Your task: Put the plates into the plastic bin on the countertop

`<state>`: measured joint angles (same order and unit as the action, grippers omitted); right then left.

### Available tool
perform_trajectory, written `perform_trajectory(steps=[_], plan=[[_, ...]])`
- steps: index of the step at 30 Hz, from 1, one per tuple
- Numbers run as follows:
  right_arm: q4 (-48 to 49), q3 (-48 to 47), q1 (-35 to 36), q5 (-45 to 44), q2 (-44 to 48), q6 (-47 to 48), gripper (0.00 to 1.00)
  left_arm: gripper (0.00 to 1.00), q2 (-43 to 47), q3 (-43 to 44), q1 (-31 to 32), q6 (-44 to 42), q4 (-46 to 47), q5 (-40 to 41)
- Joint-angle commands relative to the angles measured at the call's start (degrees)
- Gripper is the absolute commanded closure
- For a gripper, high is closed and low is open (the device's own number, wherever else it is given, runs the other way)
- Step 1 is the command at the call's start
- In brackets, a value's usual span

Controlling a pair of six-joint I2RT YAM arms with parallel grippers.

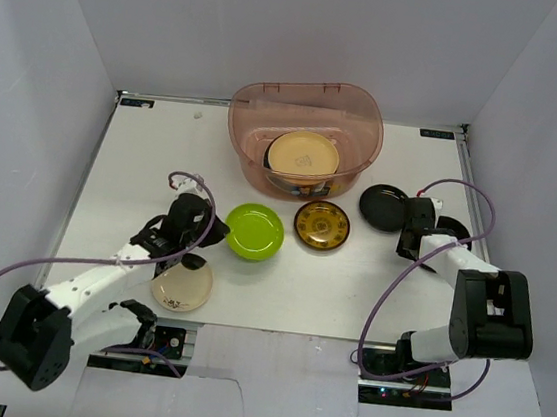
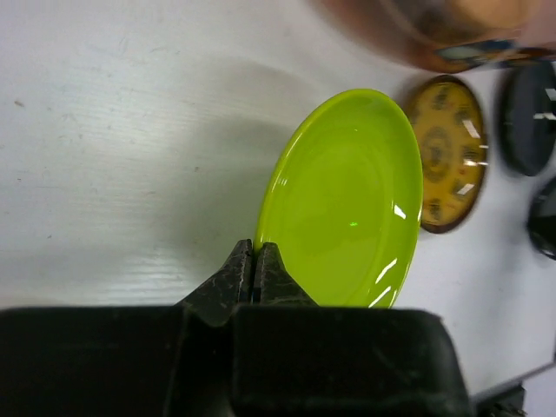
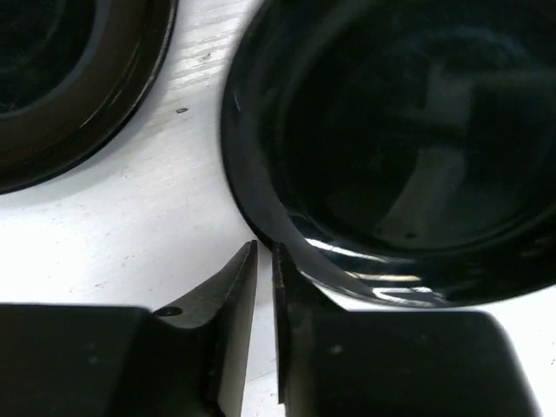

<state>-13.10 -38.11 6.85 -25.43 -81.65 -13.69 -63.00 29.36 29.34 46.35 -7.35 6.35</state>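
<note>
Left wrist alone shows left gripper (image 2: 253,248) seemingly pinching the lime plate (image 2: 347,200).

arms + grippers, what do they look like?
Same build: left arm and right arm have white links and black joint housings. The left gripper and right gripper are black, with two wedge-tipped fingers each. A greyish-purple cable loops loose along each arm.
</note>
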Motion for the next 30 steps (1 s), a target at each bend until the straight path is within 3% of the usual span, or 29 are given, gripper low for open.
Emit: perform_trajectory(steps=[1,3,9,10,11,13,14,17,22,26,30], plan=[[-0.78,-1.09,1.84,-1.20,0.43,-0.11,0.83,1.00,10.96,4.27,0.54,-2.40,-6.15,-1.43],[-1.22,-1.00,2.29,-0.42,1.92,-0.02,0.92,1.00,13.07,7.53,0.71,-3.36,-8.28,-1.78],[-2.19,0.05,3.61,10.11,13.07,-4.04,0.91,1.00,9.40,20.63,0.80,-5.03,-9.43,-2.93],[-2.19,0.22,3.35,11.18,14.83,-4.93,0.86,1.00,6.34,22.47,0.80,-6.17,-9.35,-2.40],[-2.19,0.31,2.91,11.80,18.33,-5.98,0.69,1.00,4.75,26.06,0.80,-6.53,-9.26,-1.79],[-1.75,1.36,0.20,14.08,21.69,-9.49,0.52,1.00,1.41,29.59,0.80,-7.93,-8.03,0.06],[-1.40,2.15,-1.65,15.14,25.19,-10.99,0.36,1.00,-2.52,34.05,0.80,-8.46,-7.94,0.59],[1.31,7.77,-12.71,20.40,31.69,-17.14,0.15,1.00,-11.57,40.84,0.63,-10.30,-7.68,2.61],[2.91,16.64,-34.57,29.56,36.99,-21.63,0.13,1.00,-26.80,58.68,-0.60,-12.33,-11.19,3.67],[7.28,20.86,-39.62,32.63,35.68,-28.11,0.13,1.00,-40.40,73.24,-1.57,-12.95,-15.83,3.84],[12.64,24.65,-45.42,36.50,31.12,-32.88,0.13,1.00,-48.85,80.83,-1.75,-14.96,-19.79,4.11]])
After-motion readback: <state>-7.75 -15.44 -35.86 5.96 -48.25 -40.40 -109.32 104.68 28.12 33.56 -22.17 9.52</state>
